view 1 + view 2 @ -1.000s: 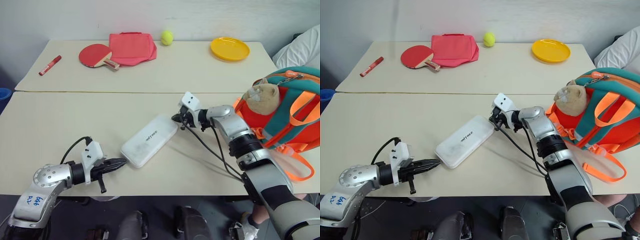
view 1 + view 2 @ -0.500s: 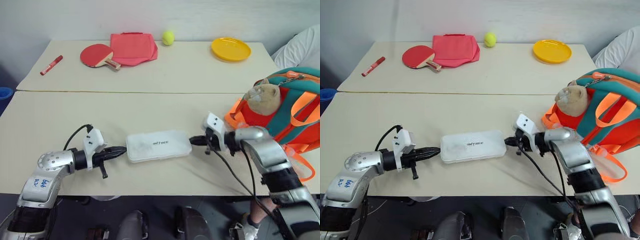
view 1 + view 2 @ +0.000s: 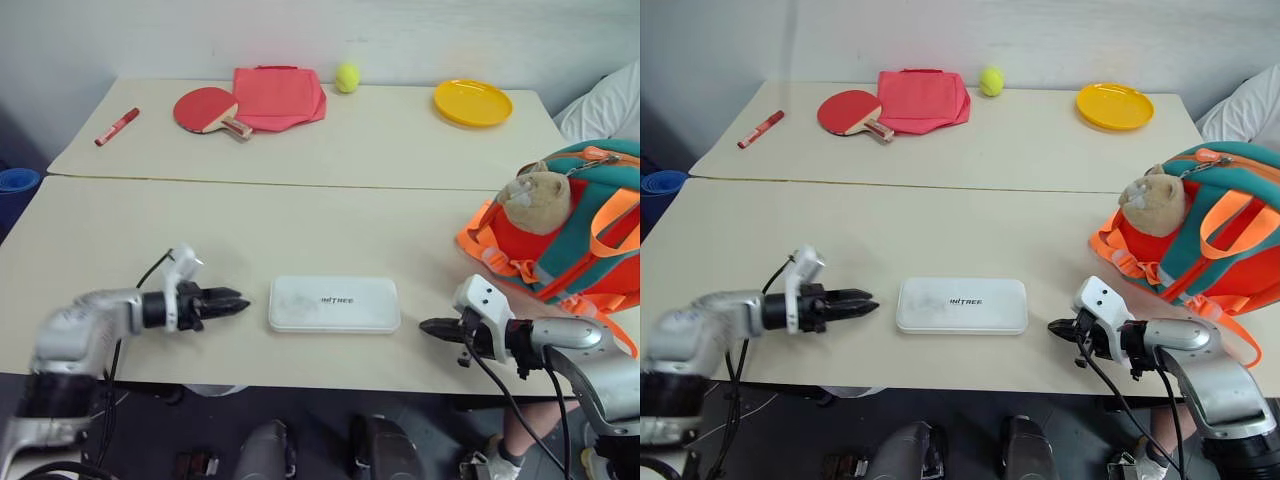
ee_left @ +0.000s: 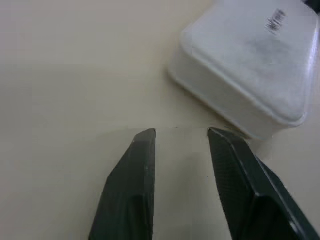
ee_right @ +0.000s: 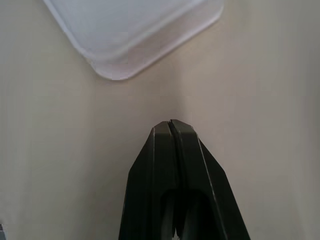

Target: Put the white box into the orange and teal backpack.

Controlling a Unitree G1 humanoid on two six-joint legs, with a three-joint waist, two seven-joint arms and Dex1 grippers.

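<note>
Both arms have drawn back from the white box (image 3: 334,304): left gripper (image 3: 238,303) parted, right gripper (image 3: 428,327) closed.

white box (image 3: 334,304) lies flat on the table, apart from the upright orange and teal backpack (image 3: 575,235).

Bare desk (image 3: 300,225) all around the white box (image 3: 334,304), with open gaps at both short ends. To the right, blocked by the orange and teal backpack (image 3: 575,235) at the desk edge. Far side crowded: paddle (image 3: 205,109), red cloth bag (image 3: 280,97), ball (image 3: 347,76), yellow plate (image 3: 472,102).
</note>
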